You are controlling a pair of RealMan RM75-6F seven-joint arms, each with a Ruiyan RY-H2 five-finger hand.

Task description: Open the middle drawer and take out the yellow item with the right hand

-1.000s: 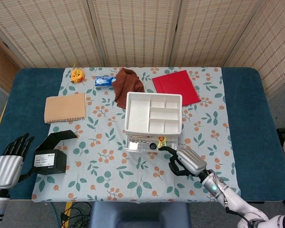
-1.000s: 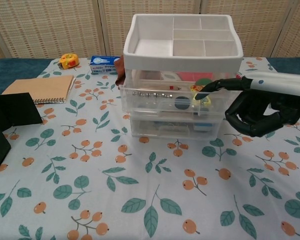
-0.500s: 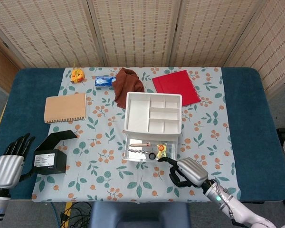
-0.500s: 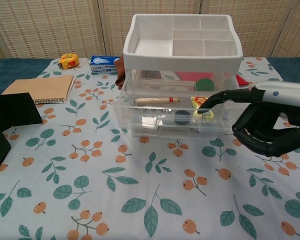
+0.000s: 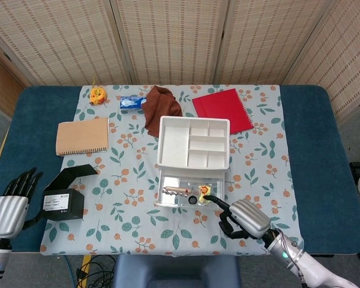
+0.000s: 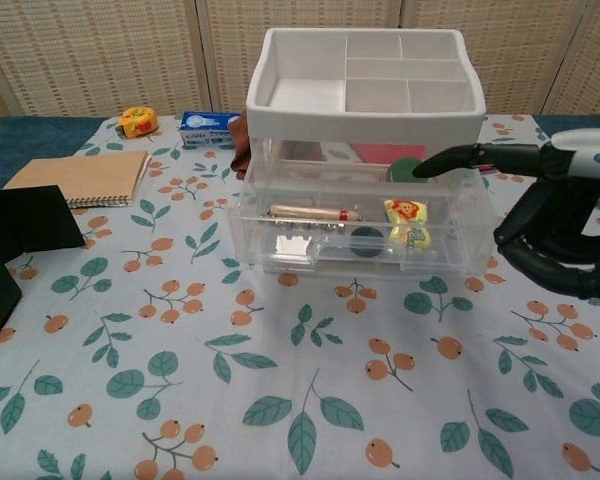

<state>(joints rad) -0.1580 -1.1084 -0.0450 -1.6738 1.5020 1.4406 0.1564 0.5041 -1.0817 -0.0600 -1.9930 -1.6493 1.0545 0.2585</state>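
The middle drawer (image 6: 355, 225) stands pulled out — my right hand (image 6: 560, 225), one finger extended, others curled, holds nothing; the yellow item (image 6: 405, 211) remains inside.

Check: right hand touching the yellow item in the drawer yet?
Apart. Chest view shows the right hand, fingertip extended, above the yellow item, with clear drawer space between.

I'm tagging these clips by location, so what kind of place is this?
Probably an indoor lab or office corner set up for tabletop tests: folding woven screens behind a table with a floral cloth, holding a plastic drawer organizer and notebooks.
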